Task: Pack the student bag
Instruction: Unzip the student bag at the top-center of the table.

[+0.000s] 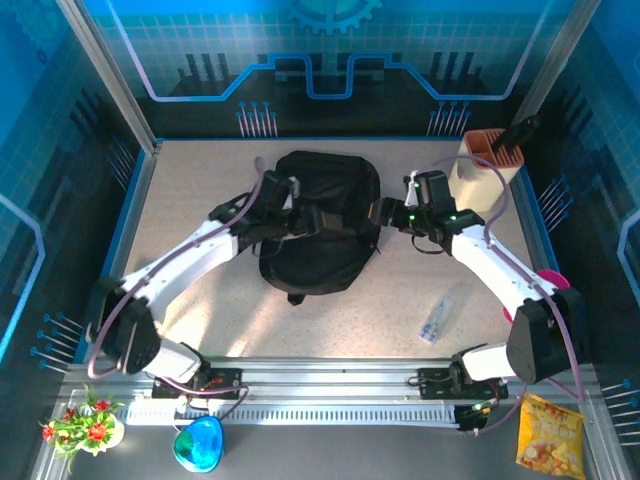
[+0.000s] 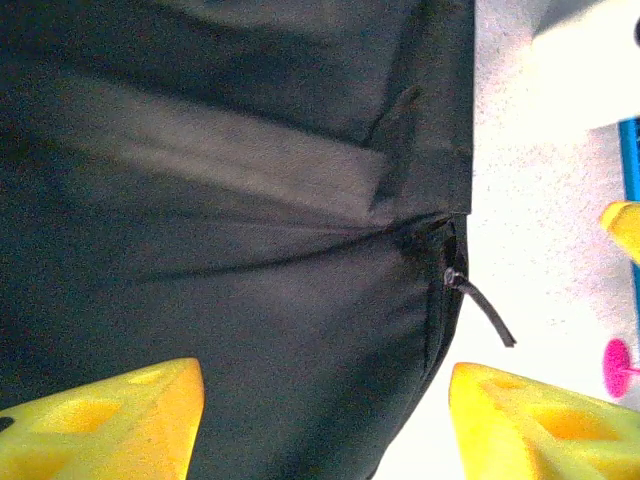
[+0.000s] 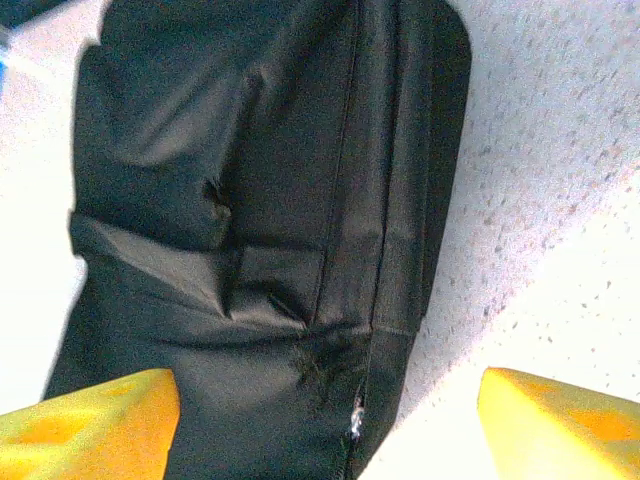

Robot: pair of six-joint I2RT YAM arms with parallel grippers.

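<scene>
Fingers [image 2: 100,425] of left gripper [image 1: 292,212] and right gripper [image 1: 386,213] stand spread, grasping nothing, flanking the student bag [image 1: 325,240] lying mid-table [image 1: 190,190], with bare surface beyond both side edges.

Jaws stand apart — black student bag [image 3: 250,230] lies on speckled table [image 3: 560,200] beyond.

Print on the yellow packet [image 1: 549,432] is too small to read; nothing else bears legible lettering.
</scene>
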